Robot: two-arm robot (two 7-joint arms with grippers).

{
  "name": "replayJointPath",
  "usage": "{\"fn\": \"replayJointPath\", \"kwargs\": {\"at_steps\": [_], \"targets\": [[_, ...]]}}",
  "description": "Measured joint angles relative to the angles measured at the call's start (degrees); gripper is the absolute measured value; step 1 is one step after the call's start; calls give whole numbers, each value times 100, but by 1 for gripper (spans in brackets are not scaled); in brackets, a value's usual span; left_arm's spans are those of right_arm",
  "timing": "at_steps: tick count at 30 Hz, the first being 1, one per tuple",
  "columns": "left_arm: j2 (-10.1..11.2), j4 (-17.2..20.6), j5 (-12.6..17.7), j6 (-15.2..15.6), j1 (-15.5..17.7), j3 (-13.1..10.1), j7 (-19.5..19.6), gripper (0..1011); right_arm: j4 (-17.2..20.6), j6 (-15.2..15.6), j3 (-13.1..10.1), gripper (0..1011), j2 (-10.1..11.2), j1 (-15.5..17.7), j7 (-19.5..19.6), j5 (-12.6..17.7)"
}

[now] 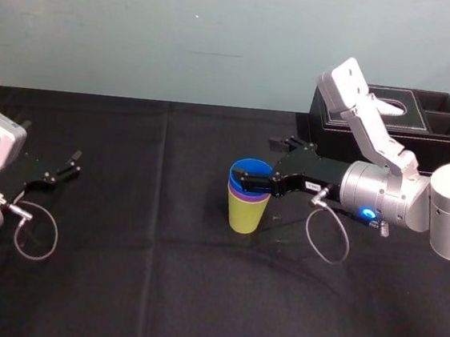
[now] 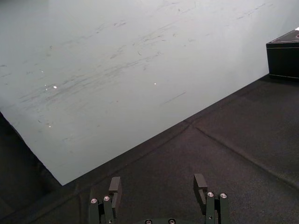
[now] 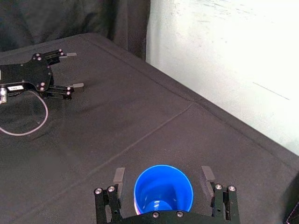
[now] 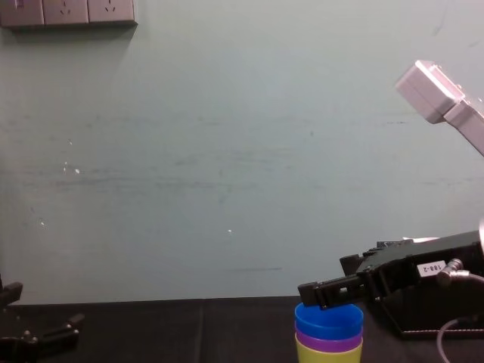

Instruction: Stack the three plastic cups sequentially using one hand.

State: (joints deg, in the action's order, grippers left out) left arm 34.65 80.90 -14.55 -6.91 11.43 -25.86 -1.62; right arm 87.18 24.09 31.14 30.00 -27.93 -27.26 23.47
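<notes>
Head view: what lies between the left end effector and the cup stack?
Only bare black cloth between left end effector and cup stack, per head view.

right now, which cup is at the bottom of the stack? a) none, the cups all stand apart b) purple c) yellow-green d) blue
c, the yellow-green cup stands on the table, the purple cup sits in it and the blue cup is on top, between the open fingers of the right gripper; the left gripper is parked open on the table's left side.
</notes>
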Motion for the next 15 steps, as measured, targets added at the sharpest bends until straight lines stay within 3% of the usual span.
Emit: {"fn": "replayJointPath", "kwargs": {"at_steps": [15], "targets": [[0, 0, 0, 0, 0, 0, 0, 1011, 9, 5, -1, 1003, 2, 2, 7, 6]]}}
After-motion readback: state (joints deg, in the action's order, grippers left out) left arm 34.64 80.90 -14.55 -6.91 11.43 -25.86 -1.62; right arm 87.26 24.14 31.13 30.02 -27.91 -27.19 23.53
